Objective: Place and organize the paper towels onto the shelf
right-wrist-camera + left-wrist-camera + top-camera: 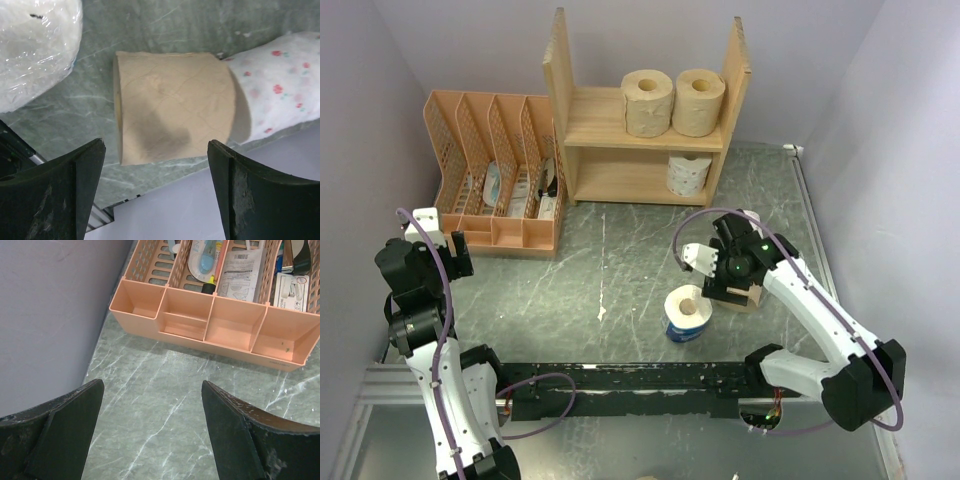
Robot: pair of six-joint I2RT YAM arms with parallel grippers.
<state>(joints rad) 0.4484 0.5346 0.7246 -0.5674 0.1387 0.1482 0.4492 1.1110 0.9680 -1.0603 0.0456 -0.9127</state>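
The wooden shelf (645,140) stands at the back. Two tan rolls (648,101) (699,100) stand on its upper tier, and a white printed roll (688,173) stands on the lower tier. A blue-wrapped roll (687,312) stands on the table and shows in the right wrist view (35,45). My right gripper (733,283) (155,147) is open above a tan roll (172,107) lying on its side, not touching it. A white printed roll (280,90) lies against that tan roll. My left gripper (440,255) (152,385) is open and empty at the far left.
An orange lattice organizer (495,175) (215,325) with stationery stands left of the shelf, just ahead of my left gripper. The purple wall (45,315) is close on its left. The table's right edge and wall (210,210) run beside the lying rolls.
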